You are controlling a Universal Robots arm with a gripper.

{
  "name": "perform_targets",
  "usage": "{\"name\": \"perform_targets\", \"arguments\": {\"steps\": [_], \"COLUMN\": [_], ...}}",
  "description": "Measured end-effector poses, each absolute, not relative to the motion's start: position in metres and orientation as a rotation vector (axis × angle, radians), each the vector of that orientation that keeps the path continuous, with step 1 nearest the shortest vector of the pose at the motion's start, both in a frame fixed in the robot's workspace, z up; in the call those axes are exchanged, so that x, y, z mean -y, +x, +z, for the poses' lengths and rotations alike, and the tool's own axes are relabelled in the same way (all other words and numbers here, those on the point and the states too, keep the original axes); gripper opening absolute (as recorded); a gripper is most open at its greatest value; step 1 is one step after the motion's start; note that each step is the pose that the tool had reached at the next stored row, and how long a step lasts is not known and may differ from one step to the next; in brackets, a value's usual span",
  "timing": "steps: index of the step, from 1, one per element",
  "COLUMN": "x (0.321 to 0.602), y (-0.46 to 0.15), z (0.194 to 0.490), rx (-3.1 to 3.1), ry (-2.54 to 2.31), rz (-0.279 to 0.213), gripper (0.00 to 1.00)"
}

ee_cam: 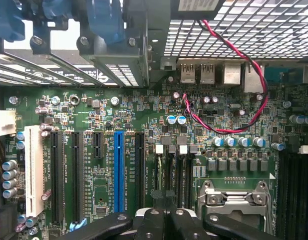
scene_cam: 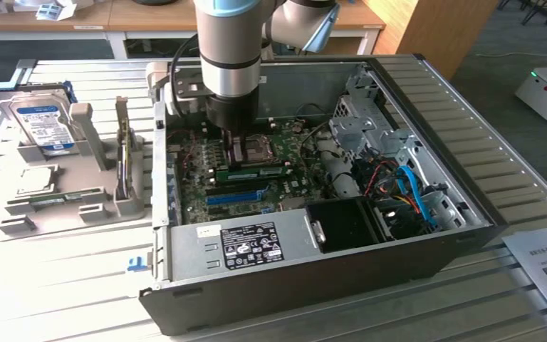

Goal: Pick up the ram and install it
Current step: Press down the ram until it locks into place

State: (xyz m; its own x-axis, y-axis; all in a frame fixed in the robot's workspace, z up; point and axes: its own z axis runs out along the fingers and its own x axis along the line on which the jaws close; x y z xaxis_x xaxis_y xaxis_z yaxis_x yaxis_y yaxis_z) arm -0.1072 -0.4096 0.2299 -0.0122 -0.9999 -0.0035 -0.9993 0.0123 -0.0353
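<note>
Robot arm (scene_cam: 231,50) reaching down into an open computer case (scene_cam: 426,235) on a slatted table (scene_cam: 45,285). The gripper (ee_cam: 166,220) hangs low over the green motherboard (ee_cam: 144,125), near the processor socket (ee_cam: 236,200) and beside the blue slot (ee_cam: 118,165); its black fingers (ee_cam: 149,225) are pressed together with nothing between them. The ram (scene_cam: 120,153) stands on edge in a slot on the motherboard, under the gripper; another stick is in a grey holder (scene_cam: 126,196) outside the case, at the exterior view's left, beside a hard drive (scene_cam: 40,121).
</note>
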Motion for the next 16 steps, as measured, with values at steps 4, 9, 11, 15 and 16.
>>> {"name": "perform_targets", "arguments": {"steps": [4, 9, 11, 15, 16], "x": [0.4096, 0.4098, 0.4099, 0.4100, 0.4101], "y": [-0.1072, -0.1072, -0.1071, -0.1072, -0.1072], "z": [0.2297, 0.2293, 0.2292, 0.2290, 0.2287], "rx": [-2.216, -2.215, -2.216, -2.216, -2.216], "ry": [-2.189, -2.188, -2.189, -2.189, -2.189], "rz": [-0.035, -0.035, -0.035, -0.035, -0.035], "gripper": [0.10, 0.10, 0.10, 0.10, 0.10]}}
